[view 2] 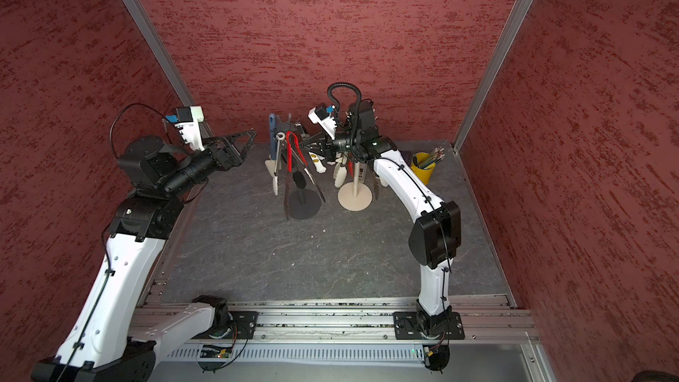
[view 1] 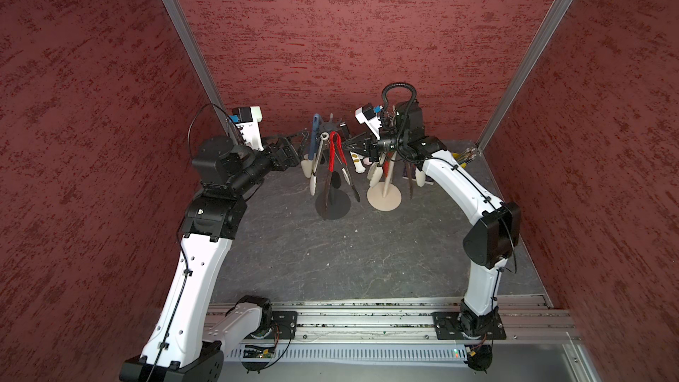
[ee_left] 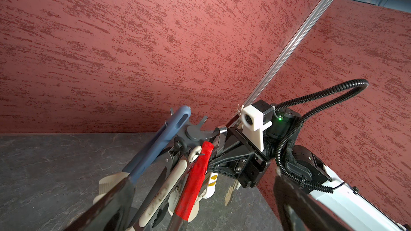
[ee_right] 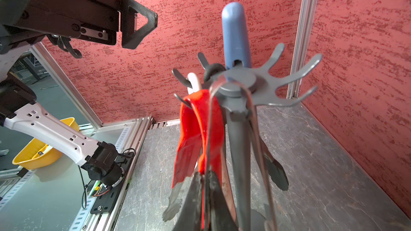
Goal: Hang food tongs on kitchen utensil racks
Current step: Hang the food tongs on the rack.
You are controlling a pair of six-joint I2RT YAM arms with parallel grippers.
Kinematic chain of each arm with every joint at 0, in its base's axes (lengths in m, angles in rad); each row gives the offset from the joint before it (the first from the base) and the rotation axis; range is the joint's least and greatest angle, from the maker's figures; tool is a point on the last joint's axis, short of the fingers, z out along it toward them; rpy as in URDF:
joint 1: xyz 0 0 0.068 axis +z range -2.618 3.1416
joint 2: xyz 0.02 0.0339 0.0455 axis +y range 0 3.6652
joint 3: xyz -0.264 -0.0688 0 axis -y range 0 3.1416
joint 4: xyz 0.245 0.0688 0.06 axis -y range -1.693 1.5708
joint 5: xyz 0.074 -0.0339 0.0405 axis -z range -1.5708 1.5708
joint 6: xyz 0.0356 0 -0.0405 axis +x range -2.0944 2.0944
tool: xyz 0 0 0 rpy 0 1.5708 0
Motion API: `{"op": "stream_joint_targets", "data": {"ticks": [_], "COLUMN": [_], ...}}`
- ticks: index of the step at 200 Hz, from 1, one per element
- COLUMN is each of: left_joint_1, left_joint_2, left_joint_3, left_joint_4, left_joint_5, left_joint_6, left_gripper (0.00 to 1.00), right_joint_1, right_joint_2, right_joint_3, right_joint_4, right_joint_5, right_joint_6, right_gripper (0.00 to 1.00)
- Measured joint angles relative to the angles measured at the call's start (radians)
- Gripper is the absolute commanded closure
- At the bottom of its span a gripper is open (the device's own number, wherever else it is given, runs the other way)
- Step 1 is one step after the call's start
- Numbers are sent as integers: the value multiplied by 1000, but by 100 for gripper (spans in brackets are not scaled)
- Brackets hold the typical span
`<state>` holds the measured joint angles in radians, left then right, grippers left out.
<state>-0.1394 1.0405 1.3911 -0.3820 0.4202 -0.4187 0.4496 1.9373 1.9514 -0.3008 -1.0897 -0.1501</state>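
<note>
Jaws of the right gripper are seen closed at the crown of the dark grey rack, with an arm of the steel tongs running down between them; a grip cannot be confirmed. Jaws of the left gripper are spread wide in free air, near that crown. Food tongs are hung hinge-up, tips down, long axes near vertical; at least four are counted here, blue tongs and red tongs included. Both arms are raised, forearms level, facing each other. Racks: two, the cream-white rack partly hidden.
</note>
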Motion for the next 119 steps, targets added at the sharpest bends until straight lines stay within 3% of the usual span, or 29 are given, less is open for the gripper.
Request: {"op": "stream_joint_targets", "data": {"ticks": [94,119], "left_joint_1": [0,0], "left_joint_2": [6,6], "left_joint_3": [-13,-23], "left_joint_4": [6,8], "left_joint_5": [2,1], "left_joint_6": [-21,-23], "left_gripper": [0,0], "right_joint_1": [17,18], "right_joint_2": [111,111], "right_joint_3": [224,228], "right_joint_4": [-308,-324], "right_joint_5": [71,87], "right_joint_6": [-167,-172], "right_gripper": [100,71]}}
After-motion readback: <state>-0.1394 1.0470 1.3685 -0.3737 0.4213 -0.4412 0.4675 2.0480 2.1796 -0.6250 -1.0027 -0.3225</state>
